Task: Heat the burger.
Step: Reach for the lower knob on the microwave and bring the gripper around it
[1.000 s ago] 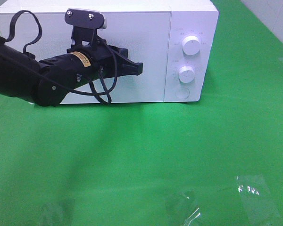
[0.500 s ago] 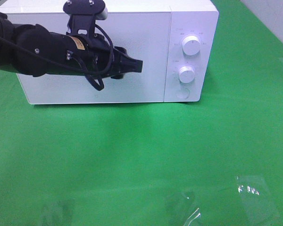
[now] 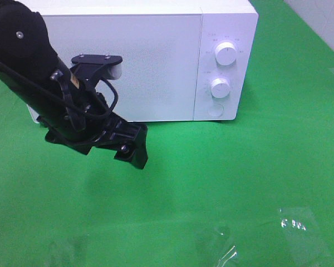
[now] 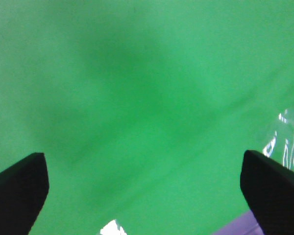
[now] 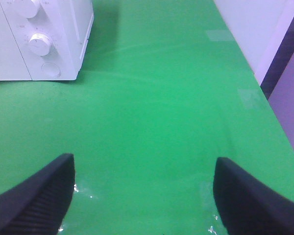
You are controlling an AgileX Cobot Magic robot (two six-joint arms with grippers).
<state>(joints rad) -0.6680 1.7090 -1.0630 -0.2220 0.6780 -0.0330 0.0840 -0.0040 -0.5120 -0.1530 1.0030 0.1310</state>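
Observation:
The burger is out of view in every frame. A white microwave (image 3: pixel 156 61) stands at the back of the green table with its door closed; its knob corner (image 5: pixel 39 39) also shows in the right wrist view. My left gripper (image 3: pixel 134 156) hangs in front of the microwave door, pointing down at the green cloth. The left wrist view shows it open (image 4: pixel 144 186), its two black fingertips far apart with only cloth between them. My right gripper (image 5: pixel 142 196) is open and empty over the green cloth to the right of the microwave; it does not show in the exterior view.
Two round knobs (image 3: pixel 226 54) (image 3: pixel 220 87) and a round button (image 3: pixel 215 110) sit on the microwave's right panel. Shiny transparent patches (image 3: pixel 300 228) lie on the cloth near the front right. The table's right edge (image 5: pixel 264 93) borders a white wall.
My left arm has swung down from the microwave door toward the table front. Its gripper went from shut to open and now points down at the cloth. The right arm has not moved.

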